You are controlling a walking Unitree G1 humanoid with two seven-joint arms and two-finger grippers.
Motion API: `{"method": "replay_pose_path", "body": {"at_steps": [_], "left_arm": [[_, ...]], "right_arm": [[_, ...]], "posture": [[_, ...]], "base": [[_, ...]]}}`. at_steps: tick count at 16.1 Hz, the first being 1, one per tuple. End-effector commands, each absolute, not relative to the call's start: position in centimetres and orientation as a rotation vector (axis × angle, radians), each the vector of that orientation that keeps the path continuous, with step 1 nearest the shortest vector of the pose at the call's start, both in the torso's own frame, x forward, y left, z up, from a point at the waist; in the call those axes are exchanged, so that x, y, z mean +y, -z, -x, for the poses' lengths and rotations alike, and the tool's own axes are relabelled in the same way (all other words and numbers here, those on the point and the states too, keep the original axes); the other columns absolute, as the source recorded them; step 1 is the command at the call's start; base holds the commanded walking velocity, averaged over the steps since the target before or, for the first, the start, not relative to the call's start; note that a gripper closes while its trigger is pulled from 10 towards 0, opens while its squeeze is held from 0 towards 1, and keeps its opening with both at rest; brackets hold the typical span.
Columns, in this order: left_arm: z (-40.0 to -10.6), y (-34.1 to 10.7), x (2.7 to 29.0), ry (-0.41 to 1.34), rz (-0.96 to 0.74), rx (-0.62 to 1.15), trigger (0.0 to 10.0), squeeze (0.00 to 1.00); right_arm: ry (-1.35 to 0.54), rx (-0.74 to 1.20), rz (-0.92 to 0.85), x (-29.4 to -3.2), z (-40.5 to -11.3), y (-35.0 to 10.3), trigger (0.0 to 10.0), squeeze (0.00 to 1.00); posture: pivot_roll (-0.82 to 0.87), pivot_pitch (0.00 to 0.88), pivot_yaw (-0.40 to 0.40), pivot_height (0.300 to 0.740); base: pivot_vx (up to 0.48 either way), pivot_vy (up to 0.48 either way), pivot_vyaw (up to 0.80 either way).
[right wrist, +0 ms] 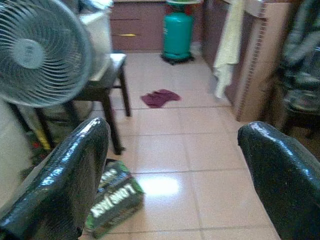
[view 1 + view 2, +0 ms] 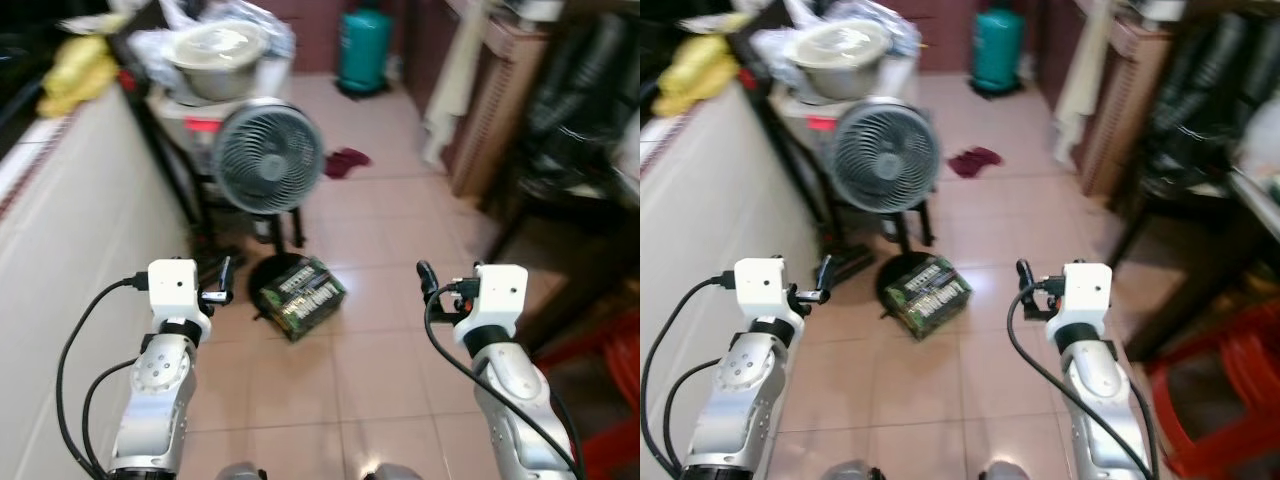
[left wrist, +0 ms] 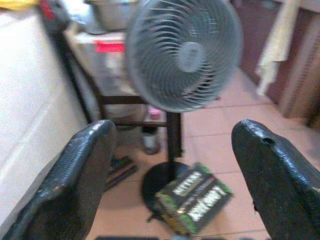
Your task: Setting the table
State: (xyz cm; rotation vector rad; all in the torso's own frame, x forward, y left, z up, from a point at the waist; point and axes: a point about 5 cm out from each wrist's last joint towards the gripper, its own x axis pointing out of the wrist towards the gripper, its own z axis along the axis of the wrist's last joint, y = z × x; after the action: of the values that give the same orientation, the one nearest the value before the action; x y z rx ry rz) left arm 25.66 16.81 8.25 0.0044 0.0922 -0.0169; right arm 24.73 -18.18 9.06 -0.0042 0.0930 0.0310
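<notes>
both pincers, left pincer and right pincer, are being held wide open and empty above the tiled floor. no tableware is being shown beyond the fan; neither arm is judged nearer.

Fan: grey grille, black stand. Box at fan base: dark, green-edged, pale lettering. Floor: salmon-pink tiles, thin pale grout lines. Gas cylinder: teal. Rag on tiles: maroon. Bundle on white counter: yellow. Stool: red. Hanging cloth: cream. Pot: dull silver.
</notes>
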Motion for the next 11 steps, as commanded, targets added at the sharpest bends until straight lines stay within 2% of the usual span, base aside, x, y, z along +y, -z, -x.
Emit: {"method": "replay_pose_path", "body": {"at_steps": [1, 5, 11], "left_arm": [[-25.59, -8.45, 16.82, 0.016, -0.010, 0.091, 10.0, 0.00], [-25.97, -8.87, 16.71, 0.027, -0.010, 0.070, 10.0, 0.00], [-26.31, -9.08, 16.60, 0.044, 0.005, 0.056, 10.0, 0.00]], "right_arm": [[-0.044, 0.077, 0.004, -18.14, -25.07, -9.70, 10.0, 0.00], [-0.054, 0.048, 0.012, -17.96, -25.82, -10.69, 10.0, 0.00], [-0.052, 0.062, -0.007, -17.69, -25.31, -10.42, 10.0, 0.00]], "posture": [[-0.02, 0.000, 0.024, 0.740], [-0.03, 0.000, 0.030, 0.740], [-0.04, 0.000, 0.037, 0.740]], "base": [[0.000, 0.000, -0.80], [-0.061, 0.000, -0.80], [0.000, 0.000, -0.80]]}}
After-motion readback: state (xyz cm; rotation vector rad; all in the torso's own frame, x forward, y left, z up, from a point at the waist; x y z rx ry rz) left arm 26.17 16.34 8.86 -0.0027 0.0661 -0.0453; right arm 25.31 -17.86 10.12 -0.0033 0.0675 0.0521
